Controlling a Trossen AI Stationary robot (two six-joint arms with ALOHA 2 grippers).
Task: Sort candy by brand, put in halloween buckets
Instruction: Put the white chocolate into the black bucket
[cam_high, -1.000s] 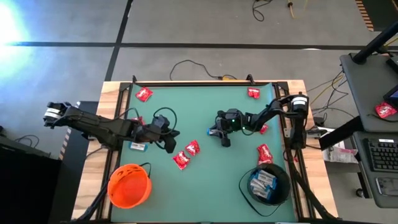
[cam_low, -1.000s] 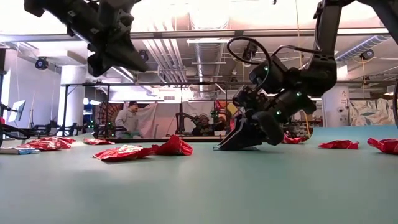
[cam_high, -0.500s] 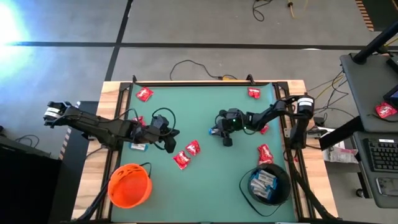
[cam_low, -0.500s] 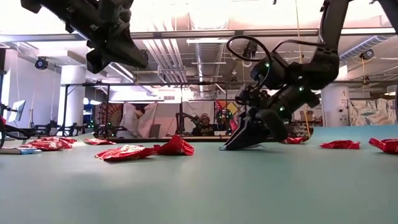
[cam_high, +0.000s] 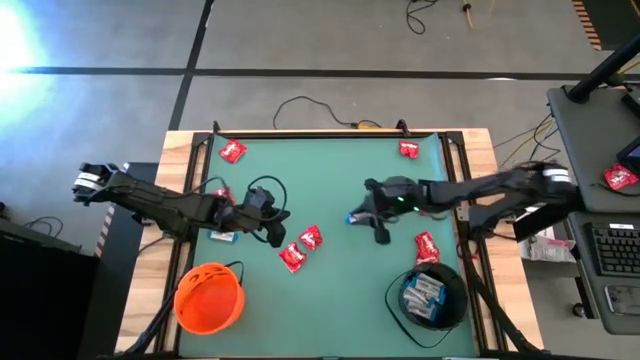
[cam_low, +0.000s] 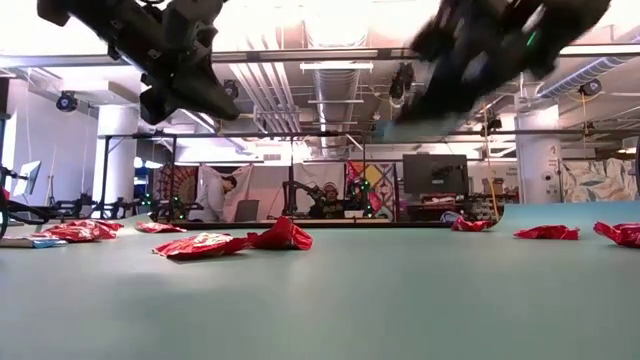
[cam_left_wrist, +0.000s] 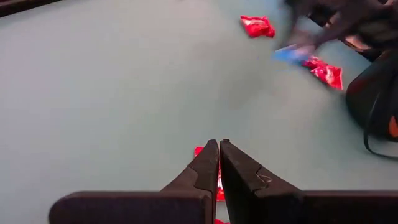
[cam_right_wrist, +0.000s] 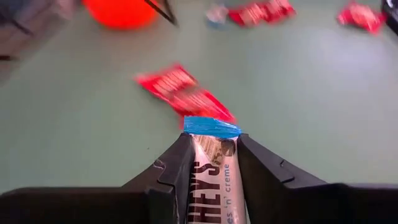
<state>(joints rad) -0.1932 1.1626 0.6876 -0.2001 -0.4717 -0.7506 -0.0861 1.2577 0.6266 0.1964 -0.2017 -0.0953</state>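
My right gripper (cam_right_wrist: 211, 140) is shut on a blue-and-white candy (cam_right_wrist: 210, 163) and hangs high over the table's middle (cam_high: 364, 217); it is blurred in the low view. My left gripper (cam_left_wrist: 219, 147) is shut on nothing, raised over the left half (cam_high: 274, 229), with a red candy (cam_left_wrist: 219, 185) on the table below its tips. Two red candies (cam_high: 310, 238) (cam_high: 291, 257) lie between the arms. The orange bucket (cam_high: 209, 298) stands near left. The black bucket (cam_high: 430, 297) stands near right with blue-and-white candies inside. My right gripper pinches the blue-and-white candy between its two fingers, which lie along the wrapper's two long edges (cam_right_wrist: 198, 167). The printed face is up and the blue end (cam_right_wrist: 211, 127) sticks out past the fingertips. The candy is lifted clear of the table.
More red candies lie at the far left (cam_high: 232, 151), far right (cam_high: 408, 149), right (cam_high: 426, 247) and beside the left arm (cam_high: 222, 195). A blue-and-white candy (cam_high: 220, 236) lies at the left. A raised black rim (cam_high: 300, 133) frames the green mat.
My right gripper has risen from the table, tipping toward level, and drawn somewhat toward the right edge, carrying the blue-and-white candy up clear of the mat.
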